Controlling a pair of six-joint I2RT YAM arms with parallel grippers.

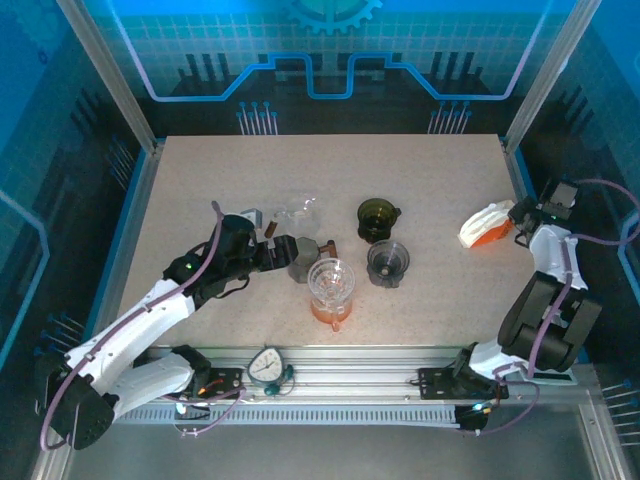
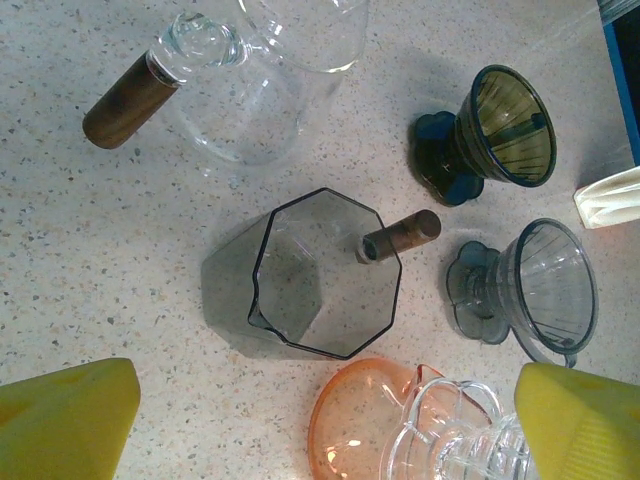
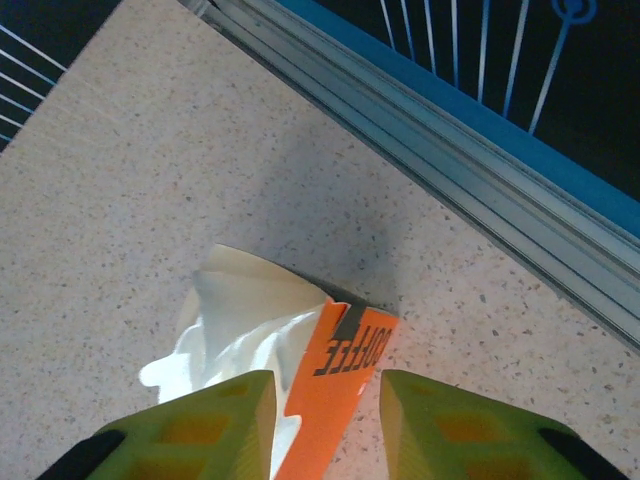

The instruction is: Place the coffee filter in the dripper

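Observation:
The coffee filter pack point(image 1: 487, 226), an orange sleeve marked COFFEE with white paper filters spilling out, lies at the table's right edge. My right gripper point(image 3: 325, 392) straddles its orange end point(image 3: 340, 375); the left fingertip overlaps the white paper point(image 3: 240, 315), and a gap remains beside the right fingertip. In the middle stand three drippers: a dark olive one point(image 1: 377, 218), a smoky grey one point(image 1: 388, 262), and a clear one point(image 1: 331, 281) sitting on an orange glass carafe. My left gripper point(image 2: 330, 420) hovers wide open over the grey glass server and holds nothing.
An octagonal grey glass server point(image 2: 325, 270) with a wooden handle sits under the left wrist. Behind it stands a clear glass jug point(image 2: 260, 90). A round timer point(image 1: 268, 366) rests on the front rail. A metal rail point(image 3: 470, 170) borders the table just past the filter pack.

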